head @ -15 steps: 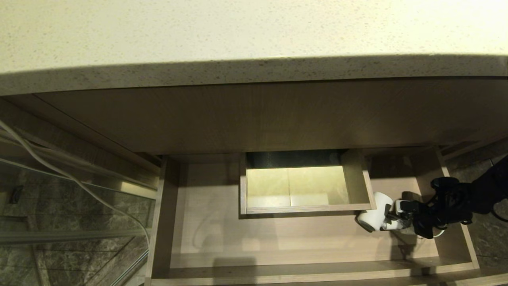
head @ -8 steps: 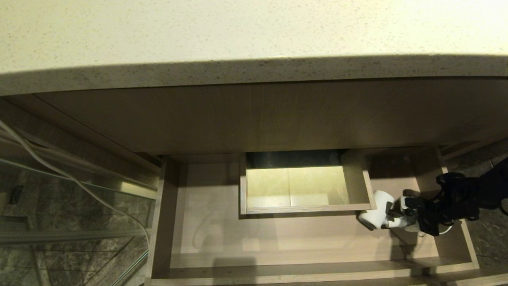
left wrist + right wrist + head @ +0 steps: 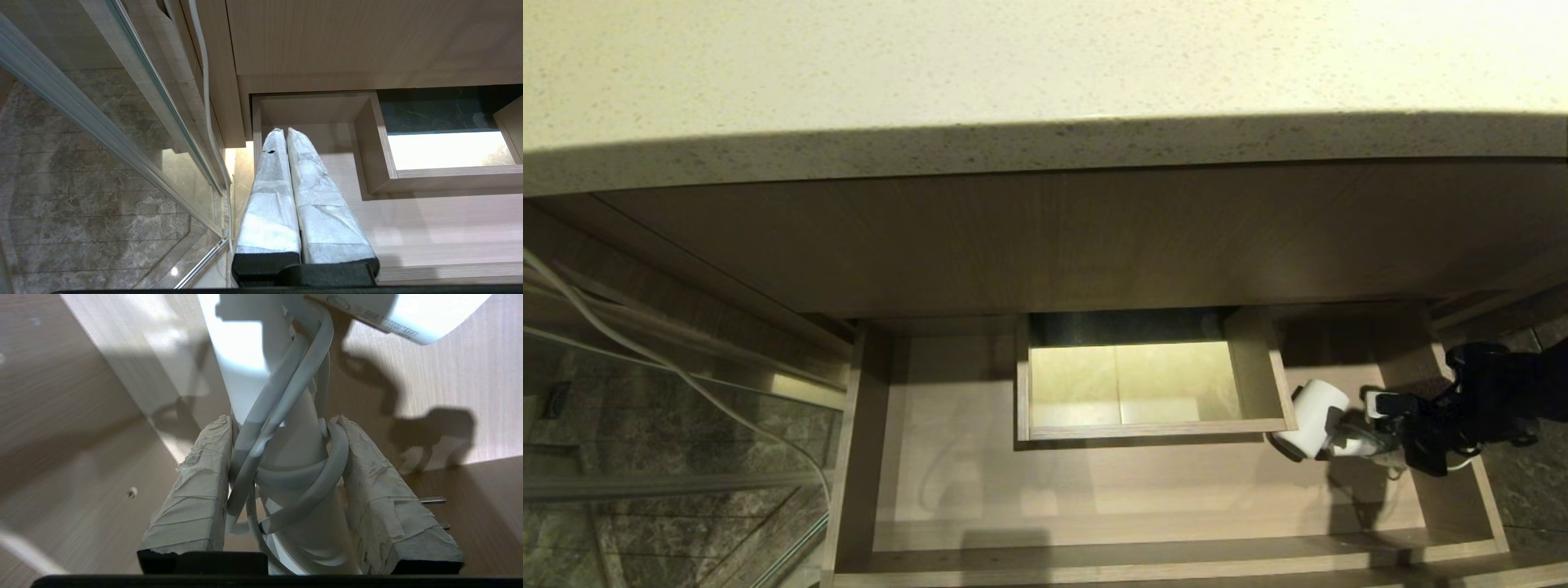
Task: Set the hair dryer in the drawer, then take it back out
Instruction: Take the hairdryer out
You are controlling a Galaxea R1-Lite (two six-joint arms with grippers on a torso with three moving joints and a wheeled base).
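One end effector [image 3: 1376,420] grips the hair dryer [image 3: 1315,418] over the drawer [image 3: 1094,490].

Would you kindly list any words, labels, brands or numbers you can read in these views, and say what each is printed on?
No text can be read anywhere.
Hair dryer: a printed label strip runs along the barrel's edge, too small and blurred to read.
Drawer, countertop: no markings.
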